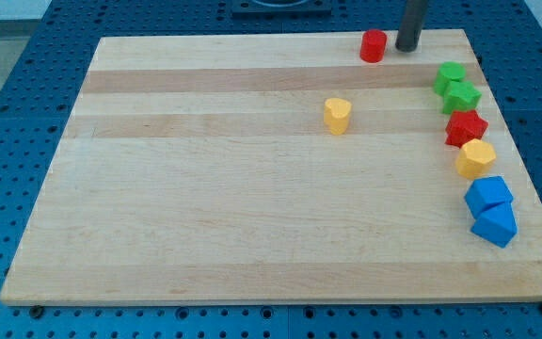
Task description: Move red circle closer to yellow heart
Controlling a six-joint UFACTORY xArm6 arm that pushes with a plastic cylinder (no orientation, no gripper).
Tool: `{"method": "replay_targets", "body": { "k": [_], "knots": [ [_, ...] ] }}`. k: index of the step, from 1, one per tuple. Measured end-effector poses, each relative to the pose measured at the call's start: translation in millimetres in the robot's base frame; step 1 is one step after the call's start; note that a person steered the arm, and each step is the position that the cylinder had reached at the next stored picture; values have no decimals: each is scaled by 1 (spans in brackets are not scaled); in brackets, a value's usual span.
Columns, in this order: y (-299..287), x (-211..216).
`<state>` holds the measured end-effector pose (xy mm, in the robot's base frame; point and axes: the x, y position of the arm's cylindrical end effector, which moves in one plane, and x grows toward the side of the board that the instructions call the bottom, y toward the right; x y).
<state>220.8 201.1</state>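
Note:
The red circle (374,45) stands near the top edge of the wooden board (205,188), right of centre. The yellow heart (337,115) lies below it and a little to the left, well apart from it. My tip (406,48) rests on the board just to the right of the red circle, a small gap between them. The rod rises out of the view's top.
Along the board's right edge runs a column of blocks: two green blocks (450,75) (461,96), a red star (466,128), a yellow hexagon (476,158), and two blue blocks (488,195) (495,225). A blue pegboard surface (26,94) surrounds the board.

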Motion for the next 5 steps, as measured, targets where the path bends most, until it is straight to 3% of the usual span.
{"method": "replay_targets", "body": {
  "k": [2,5],
  "knots": [
    [-57,-28],
    [-58,82]
  ]
}}
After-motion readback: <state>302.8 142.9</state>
